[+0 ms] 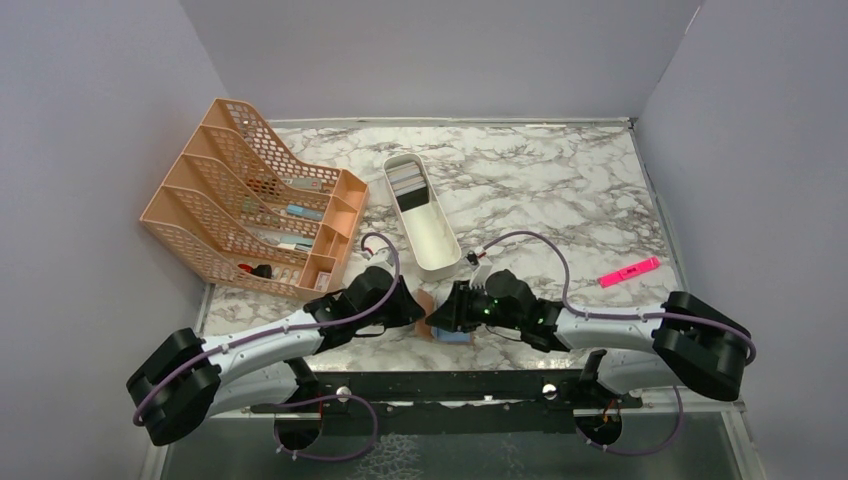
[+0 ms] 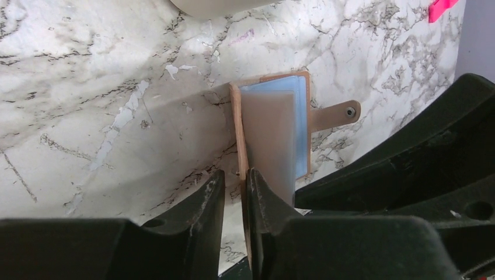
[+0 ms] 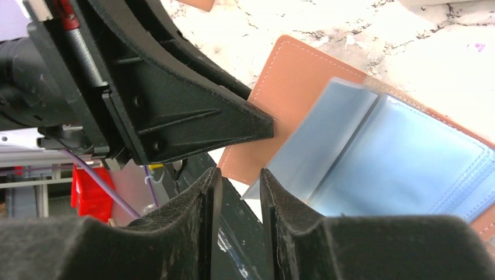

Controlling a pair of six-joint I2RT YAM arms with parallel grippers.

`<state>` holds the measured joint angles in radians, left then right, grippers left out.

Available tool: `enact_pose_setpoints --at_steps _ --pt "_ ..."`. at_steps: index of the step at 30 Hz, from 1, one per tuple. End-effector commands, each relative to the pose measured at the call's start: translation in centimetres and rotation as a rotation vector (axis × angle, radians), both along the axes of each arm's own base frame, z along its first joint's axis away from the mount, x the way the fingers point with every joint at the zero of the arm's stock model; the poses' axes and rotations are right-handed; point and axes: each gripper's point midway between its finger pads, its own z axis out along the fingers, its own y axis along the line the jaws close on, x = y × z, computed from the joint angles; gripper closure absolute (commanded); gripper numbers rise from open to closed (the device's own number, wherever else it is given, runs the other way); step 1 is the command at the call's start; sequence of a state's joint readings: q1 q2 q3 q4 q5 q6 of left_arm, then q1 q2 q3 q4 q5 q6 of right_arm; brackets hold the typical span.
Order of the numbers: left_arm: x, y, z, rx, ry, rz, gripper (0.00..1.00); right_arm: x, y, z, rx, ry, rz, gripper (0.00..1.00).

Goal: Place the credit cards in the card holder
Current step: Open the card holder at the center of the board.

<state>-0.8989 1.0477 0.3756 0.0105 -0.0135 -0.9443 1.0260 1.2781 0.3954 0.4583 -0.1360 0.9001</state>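
Left claw (image 2: 234, 198) slightly parted astride card holder (image 2: 274, 134) edge; right claw (image 3: 240, 198) narrowly parted at its sleeve (image 3: 327, 146); marble desk (image 2: 87, 116), grey walls (image 1: 430, 50).

The card holder (image 3: 292, 76) is tan-brown with pale stitching along its edge, its plastic sleeves (image 3: 403, 169) a milky light blue; the table (image 1: 560, 190) is white marble veined in grey and black. The mesh file rack (image 1: 200, 215) is peachy orange; the tray (image 1: 440, 255) white; the highlighter (image 1: 630, 271) bright pink
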Motion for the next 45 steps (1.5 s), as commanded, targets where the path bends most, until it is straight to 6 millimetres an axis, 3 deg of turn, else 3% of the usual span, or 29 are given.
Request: enact_pose_setpoints --at_steps 1,4,7,14,22,27,30,34,39,45 --pt "-0.4 -0.4 0.7 -0.036 0.002 -0.019 0.81 0.6 0.6 0.0 0.018 -0.036 0.019 0.69" --pt "-0.3 -0.2 1.0 -0.031 0.000 -0.010 0.81 0.7 0.8 -0.3 0.017 -0.036 0.027 0.73" --pt "-0.3 0.0 1.2 -0.040 0.010 0.008 0.64 0.9 0.8 -1.0 0.006 -0.031 0.029 0.73" --pt "-0.1 -0.2 2.4 -0.116 0.009 0.029 0.47 1.0 1.0 -2.9 -0.011 0.000 0.050 0.61" --pt "1.0 0.0 1.1 -0.035 -0.008 0.028 0.42 0.5 0.9 -3.5 -0.030 -0.027 0.104 0.56" --pt "1.4 0.0 -0.1 0.041 -0.003 0.008 0.42 0.1 0.9 -2.8 -0.029 -0.057 0.145 0.45" --pt "1.5 0.0 -0.3 0.053 -0.003 0.001 0.47 -0.1 0.7 -2.1 -0.014 -0.084 0.157 0.42" --pt "1.7 0.5 -0.4 0.070 -0.012 0.019 0.67 0.4 -0.4 -2.4 -0.031 -0.092 0.135 0.41" --pt "1.8 1.4 -0.5 0.105 -0.028 0.040 0.79 0.9 -2.0 -1.9 0.001 -0.083 0.104 0.51" --pt "1.6 1.6 -1.5 0.113 -0.022 0.033 0.91 0.7 -2.1 -1.5 0.032 -0.064 0.098 0.58"
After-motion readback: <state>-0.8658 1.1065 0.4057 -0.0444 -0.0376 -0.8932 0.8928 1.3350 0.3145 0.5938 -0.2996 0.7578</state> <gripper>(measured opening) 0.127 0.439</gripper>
